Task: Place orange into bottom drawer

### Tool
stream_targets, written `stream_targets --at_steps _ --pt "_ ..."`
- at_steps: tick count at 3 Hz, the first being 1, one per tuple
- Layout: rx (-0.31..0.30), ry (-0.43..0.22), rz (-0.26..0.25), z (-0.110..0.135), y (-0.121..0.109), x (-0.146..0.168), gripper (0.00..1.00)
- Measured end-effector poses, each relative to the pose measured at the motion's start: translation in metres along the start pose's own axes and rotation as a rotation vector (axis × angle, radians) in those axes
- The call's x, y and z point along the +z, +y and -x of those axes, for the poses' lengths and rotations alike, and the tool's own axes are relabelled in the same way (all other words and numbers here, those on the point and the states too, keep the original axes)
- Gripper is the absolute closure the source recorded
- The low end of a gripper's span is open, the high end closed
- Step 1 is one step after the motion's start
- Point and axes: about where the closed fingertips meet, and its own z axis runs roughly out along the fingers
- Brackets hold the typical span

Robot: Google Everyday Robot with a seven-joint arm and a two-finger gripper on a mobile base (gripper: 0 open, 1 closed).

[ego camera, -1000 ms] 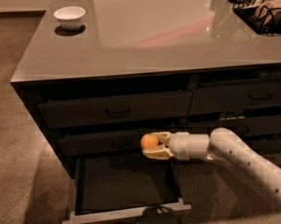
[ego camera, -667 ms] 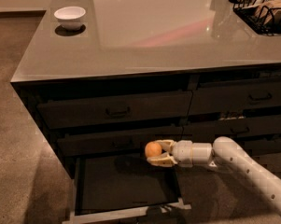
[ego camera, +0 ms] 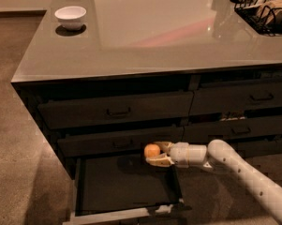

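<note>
The orange (ego camera: 151,151) is a small round orange-yellow fruit held in my gripper (ego camera: 154,154), whose fingers are shut on it. The white arm reaches in from the lower right. The bottom drawer (ego camera: 124,181) of the left stack is pulled open, with a flat dark interior and a lighter front rim (ego camera: 117,214). The orange hangs above the drawer's back right part, just in front of the middle drawer's face.
A white bowl (ego camera: 70,17) stands on the counter top (ego camera: 154,36) at the far left. A black wire basket (ego camera: 264,8) sits at the far right. Two handled drawers (ego camera: 117,110) are shut above the open one. Brown floor lies to the left.
My gripper with the orange has shifted slightly right and down, over the open drawer. The drawer and the counter objects have not moved.
</note>
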Motion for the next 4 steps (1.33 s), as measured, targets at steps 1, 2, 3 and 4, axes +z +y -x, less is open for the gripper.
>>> stream_targets --at_steps 1,2,3,4 --pt "0.065 0.047 -0.059 -0.081 -0.034 0.03 1.0" --pt "0.063 0.088 -0.047 -0.16 -0.055 0.063 1.0" --pt "0.044 0.075 0.052 -0.202 -0.053 0.079 1.0" --pt "0.02 0.071 0.078 -0.207 -0.064 0.069 1.0"
